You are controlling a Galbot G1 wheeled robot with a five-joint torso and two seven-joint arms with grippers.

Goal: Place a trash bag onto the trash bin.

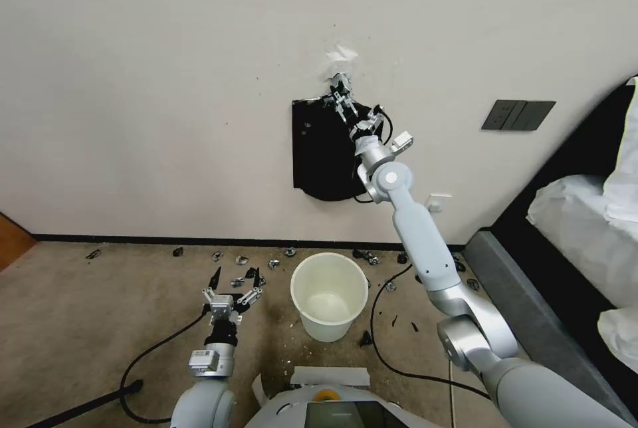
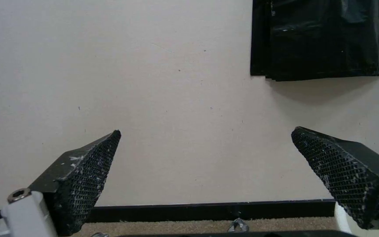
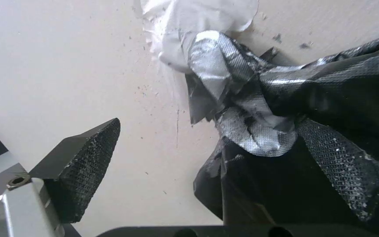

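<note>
Bags of black plastic are hanging as a flat pack [image 1: 323, 157] on the cream wall [image 1: 166, 82] at the centre of the head view, its rounded bottom edge sitting above the trash bin [image 1: 329, 305]. The right gripper [image 1: 341, 97] is reaching up to the middle of the pack's top, just under a torn white patch of tape [image 1: 341, 54] on the wall. In the right wrist view its jaws are standing open: one finger [image 3: 81, 164] is hanging free in front of the bare wall at the lower left of that frame, while the other finger [image 3: 345, 164] is lying against the crinkled black film of the trash bag [image 3: 330, 95], whose bunched, silvery top [image 3: 224, 75] is gathering at the tape; nothing is being pinched between them. The trash bin is standing upright on the brown carpet [image 1: 80, 308] at the lower centre of the head view, with no bag over its rim. Small black plastic scraps [image 1: 239, 260] are lying scattered along the dark baseboard [image 1: 133, 239] behind it, and a black cable [image 1: 382, 341] is curling past its right side. The left gripper [image 1: 231, 294] is hovering low at the lower left of the head view, just left of the bin, with its jaws spread wide and holding nothing; in the left wrist view its two fingers [image 2: 84, 184] are framing bare wall, with the pack at the upper right of that frame.
</note>
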